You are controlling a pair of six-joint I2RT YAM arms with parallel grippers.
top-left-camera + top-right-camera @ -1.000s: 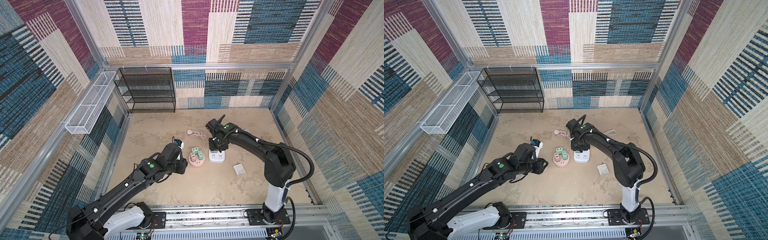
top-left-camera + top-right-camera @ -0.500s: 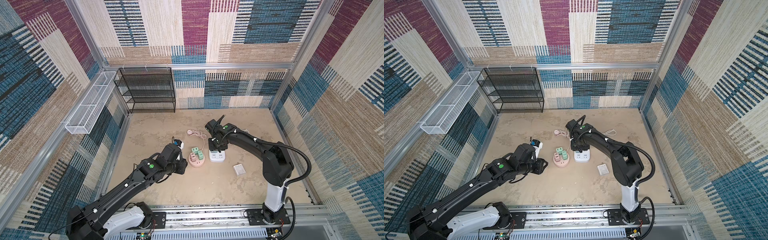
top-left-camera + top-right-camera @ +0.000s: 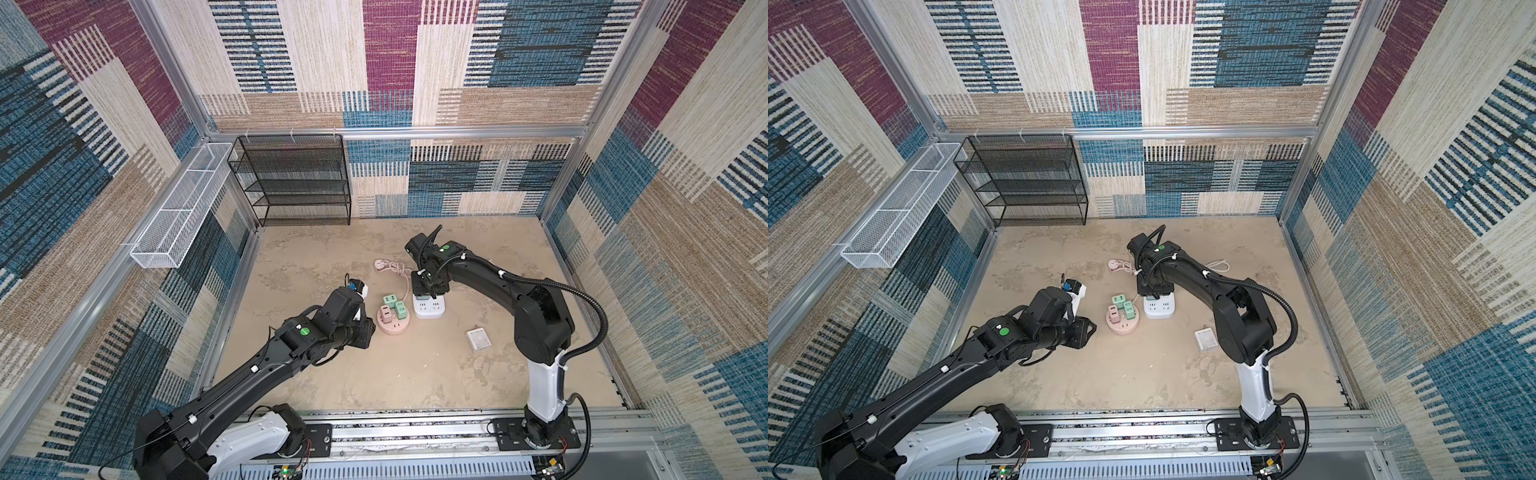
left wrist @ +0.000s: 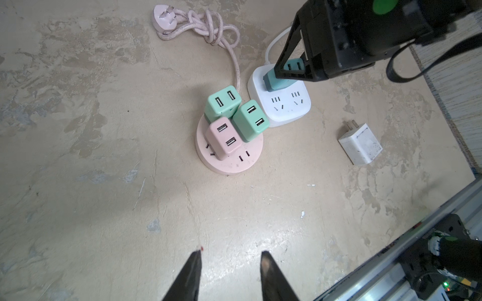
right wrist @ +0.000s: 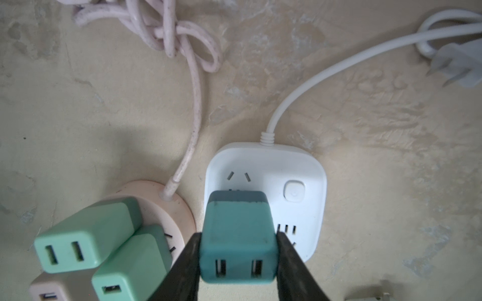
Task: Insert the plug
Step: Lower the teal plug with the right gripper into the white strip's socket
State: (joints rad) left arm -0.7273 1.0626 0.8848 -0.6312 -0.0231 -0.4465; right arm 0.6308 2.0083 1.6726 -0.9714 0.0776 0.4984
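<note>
You are holding teal USB charger (image 5: 237, 229) in right tool (image 5: 237, 241), jaws clamping its two sides. Charger is standing on white power strip (image 5: 300, 161), base meeting one socket; prongs seeming partly in, full seating unclear. Likely remaining: final press, release. Left tool (image 4: 230, 258) is hanging part-open, gripping nothing, above tabletop (image 4: 104, 182). In pink round socket hub (image 4: 229, 163) three chargers (image 4: 223, 103) are sitting; white charger (image 4: 361, 144) is lying loose nearby.

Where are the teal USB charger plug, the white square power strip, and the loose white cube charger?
teal USB charger plug (image 5: 237, 234): right wrist view, side face.
white square power strip (image 5: 300, 161): right wrist view, bare top face.
loose white cube charger (image 4: 361, 144): left wrist view, broad face.
</note>
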